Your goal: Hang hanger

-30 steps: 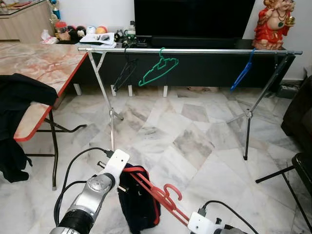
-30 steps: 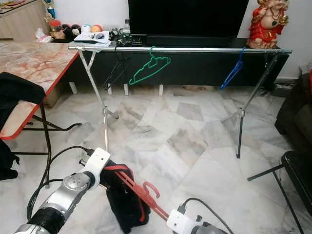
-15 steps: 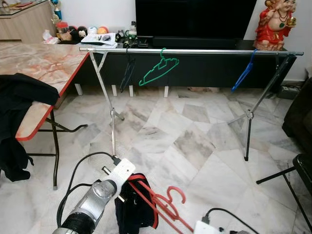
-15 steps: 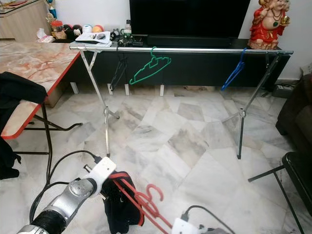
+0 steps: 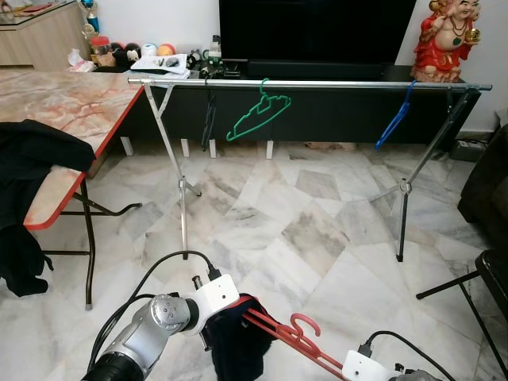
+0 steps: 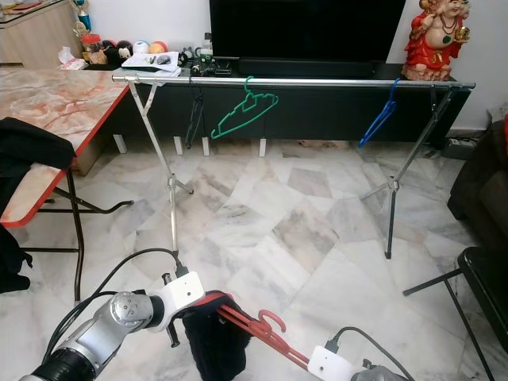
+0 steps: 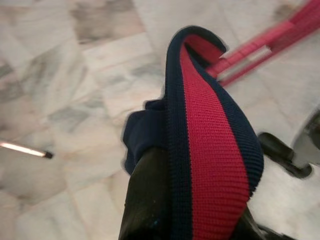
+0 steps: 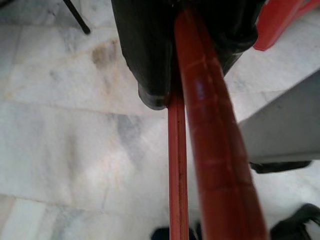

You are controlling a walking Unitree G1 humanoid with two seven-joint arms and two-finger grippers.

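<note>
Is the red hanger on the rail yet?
No. The red plastic hanger is held low between both tools, far below the silver rail.

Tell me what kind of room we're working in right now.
Most likely a home living room: a large dark TV on a low cabinet, a marble-tiled floor, and a metal clothes rail with hangers set up indoors.

A home living room: a marble-tiled floor [image 5: 317, 230], a large television [image 5: 317, 32] on a low black cabinet [image 5: 333, 111], a red figurine [image 5: 447, 40], a marble-patterned tabletop [image 5: 63, 103] and a metal clothes rack [image 5: 317, 83] carrying hangers.
</note>
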